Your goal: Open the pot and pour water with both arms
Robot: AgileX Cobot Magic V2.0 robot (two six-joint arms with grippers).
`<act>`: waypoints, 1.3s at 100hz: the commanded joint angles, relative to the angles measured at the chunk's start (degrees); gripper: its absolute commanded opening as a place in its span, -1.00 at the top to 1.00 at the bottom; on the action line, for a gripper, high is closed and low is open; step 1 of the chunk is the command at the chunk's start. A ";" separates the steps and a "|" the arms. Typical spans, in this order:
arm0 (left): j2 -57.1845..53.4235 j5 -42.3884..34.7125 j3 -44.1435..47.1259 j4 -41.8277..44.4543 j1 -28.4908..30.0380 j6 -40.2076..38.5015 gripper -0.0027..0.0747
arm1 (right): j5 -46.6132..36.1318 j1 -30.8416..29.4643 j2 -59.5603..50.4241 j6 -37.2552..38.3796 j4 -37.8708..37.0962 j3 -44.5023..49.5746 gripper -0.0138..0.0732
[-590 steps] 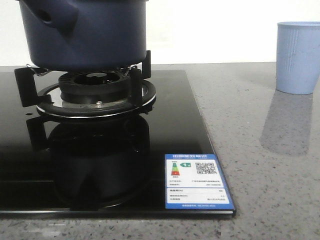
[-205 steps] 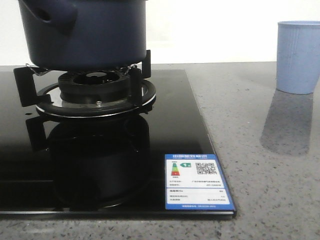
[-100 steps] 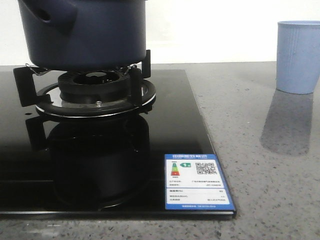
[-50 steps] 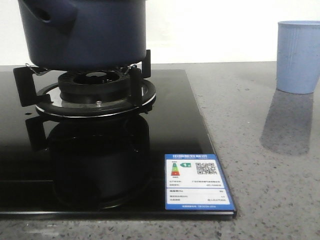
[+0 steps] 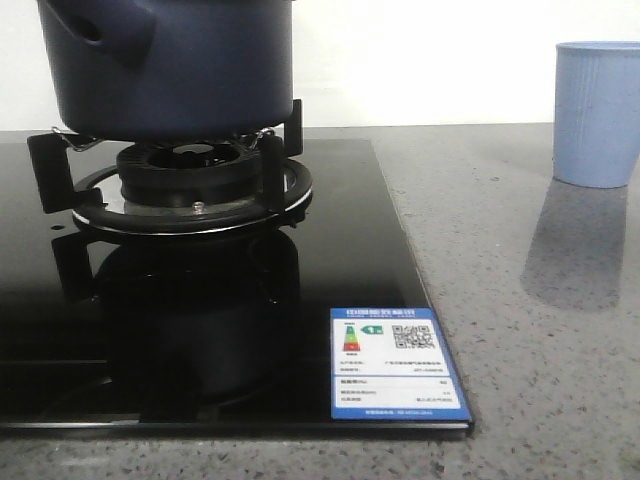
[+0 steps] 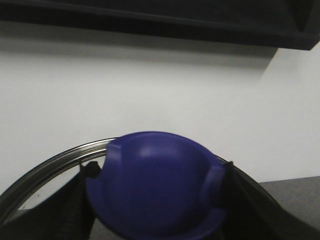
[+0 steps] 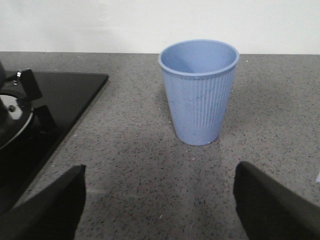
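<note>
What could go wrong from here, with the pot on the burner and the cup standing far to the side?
1. The dark navy-blue matte pot rests on narrow black burner prongs; a push could slide it off.
2. The pale blue ribbed plastic cup is light and narrow; poured water may miss it or tip it.

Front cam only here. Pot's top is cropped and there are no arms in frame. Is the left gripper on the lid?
Observer: Yes. In the left wrist view the left gripper has a black finger on each side of the blue lid knob, apparently clamped on it.
Operator: Lid off?
Observer: Cannot tell. Only the lid's metal rim shows behind the knob, against the white wall. The pot body is not in that view.
Operator: Right arm?
Observer: The right gripper is open and holds nothing. The cup stands upright on the counter ahead of it, in line with the gap between its fingers.
</note>
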 commanded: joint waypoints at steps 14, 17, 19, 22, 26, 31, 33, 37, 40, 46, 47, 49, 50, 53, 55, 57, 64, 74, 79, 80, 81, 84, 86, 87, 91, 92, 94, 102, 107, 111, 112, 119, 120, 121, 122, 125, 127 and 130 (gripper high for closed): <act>-4.61 -4.82 -2.21 0.37 2.22 0.01 0.00 | -19.65 0.31 12.06 -0.76 -0.55 0.44 -0.53; -4.80 -4.98 -2.21 0.37 2.34 0.01 0.00 | -21.79 0.31 13.93 -0.76 -0.55 0.44 -0.53; -5.08 -4.98 -2.21 0.37 2.40 0.01 0.00 | -23.46 0.31 15.31 -0.76 -0.55 0.44 -0.53; -5.34 -4.98 -2.21 0.37 2.40 0.01 0.00 | -25.80 0.31 17.05 -0.76 -0.04 0.44 -0.53; -5.55 -4.98 -2.21 0.47 2.40 0.01 0.00 | -29.18 0.31 19.76 -0.76 0.61 0.44 -0.53; -5.85 -4.75 -2.21 0.39 2.40 0.01 0.00 | -32.88 0.31 23.12 -0.76 1.09 0.44 -0.53; -5.85 -4.78 -2.21 0.39 2.40 0.01 0.00 | -34.34 0.31 24.52 -0.76 1.08 0.44 -0.53; -6.19 -4.73 -2.21 0.39 2.40 0.01 0.00 | -37.48 0.31 27.17 -0.76 1.08 0.44 -0.53; -6.19 -4.43 -2.21 0.39 2.40 0.01 0.00 | -38.60 0.31 28.86 -0.76 1.08 0.44 -0.53; -6.33 -4.45 -2.21 0.39 2.40 0.01 0.00 | -42.07 0.31 32.00 -0.65 1.08 0.44 -0.53; -6.33 -4.45 -2.21 0.39 2.40 0.01 0.00 | -42.47 0.31 32.77 -0.65 1.08 0.44 -0.53; -6.33 -4.40 -2.21 0.39 2.40 0.01 0.00 | -43.66 0.31 33.90 -0.31 1.08 0.44 -0.53; -6.33 -4.40 -2.21 0.39 2.40 0.01 0.00 | -44.05 0.31 34.25 -0.16 1.08 0.44 -0.53; -6.33 -4.40 -2.21 0.39 2.40 0.01 0.00 | -45.95 0.31 35.60 0.87 1.08 0.44 -0.53; -6.33 -4.40 -2.21 0.39 2.40 0.01 0.00 | -46.92 0.31 36.55 1.60 1.08 0.44 -0.53; -6.33 -4.40 -2.21 0.39 2.40 0.01 0.00 | -47.57 0.31 37.44 2.06 1.08 0.44 -0.53; -6.33 -4.40 -2.21 0.39 2.40 0.01 0.00 | -50.98 0.31 40.09 3.29 1.08 0.44 -0.53; -6.33 -4.40 -2.21 0.39 2.40 0.01 0.00 | -53.74 0.31 43.09 3.31 1.08 -0.34 -0.53; -6.33 -4.40 -2.21 0.39 2.40 0.01 0.00 | -53.82 0.31 44.56 3.31 1.08 -1.24 -0.53; -6.33 -4.40 -2.21 0.39 2.40 0.01 0.00 | -53.82 0.31 44.74 3.31 1.08 -1.36 -0.53; -6.33 -4.40 -2.21 0.39 2.40 0.01 0.00 | -53.97 0.21 44.91 3.31 1.08 -1.66 -0.53; -6.33 -4.40 -2.21 0.39 2.40 0.01 0.00 | -54.32 0.21 45.69 3.31 1.08 -2.19 -0.53; -6.33 -4.40 -2.21 0.39 2.40 0.01 0.00 | -54.59 0.21 46.14 3.31 1.08 -2.57 -0.53; -6.33 -4.40 -2.21 0.39 2.40 0.01 0.00 | -54.75 0.21 46.28 3.31 1.08 -2.72 -0.53; -6.33 -4.40 -2.21 0.39 2.40 0.01 0.00 | -55.22 0.21 47.04 3.31 1.08 -3.56 -0.53; -6.33 -4.40 -2.21 0.39 2.40 0.01 0.00 | -55.22 0.21 47.17 3.31 1.08 -3.83 -0.53; -6.33 -4.40 -2.21 0.39 2.40 0.01 0.00 | -55.35 0.21 47.51 3.31 1.08 -4.14 -0.53; -6.33 -4.40 -2.21 0.39 2.40 0.01 0.00 | -55.48 0.21 48.90 3.31 1.39 -5.70 -0.53; -6.33 -4.40 -2.21 0.39 2.40 0.01 0.00 | -55.63 -0.03 50.08 3.31 1.75 -6.41 -0.53; -6.33 -4.40 -2.21 0.39 2.40 0.01 0.00 | -55.90 -0.24 50.88 3.18 1.99 -6.97 -0.53; -6.33 -4.40 -2.21 0.39 2.40 0.01 0.00 | -56.01 -0.43 51.15 3.18 2.19 -7.15 -0.53; -6.33 -4.40 -2.21 0.39 2.40 0.01 0.00 | -56.12 -1.02 52.41 3.18 2.86 -8.10 -0.53; -6.33 -4.40 -2.21 0.39 2.40 0.01 0.00 | -56.12 -1.02 52.54 3.18 2.86 -8.28 -0.53; -6.33 -4.40 -2.21 0.39 2.40 0.01 0.00 | -56.12 -1.12 52.74 3.18 2.86 -8.31 -0.53; -6.33 -4.40 -2.21 0.39 2.40 0.01 0.00 | -56.12 -1.12 52.82 3.18 2.86 -8.47 -0.53; -6.33 -4.40 -2.21 0.39 2.40 0.01 0.00 | -56.12 -1.24 53.10 3.18 2.86 -8.94 -0.53; -6.33 -4.40 -2.21 0.39 2.40 0.01 0.00 | -56.12 -1.35 53.26 3.18 2.74 -9.21 -0.53; -6.33 -4.40 -2.21 0.39 2.40 0.01 0.00 | -56.12 -1.35 53.52 3.18 2.64 -9.56 -0.53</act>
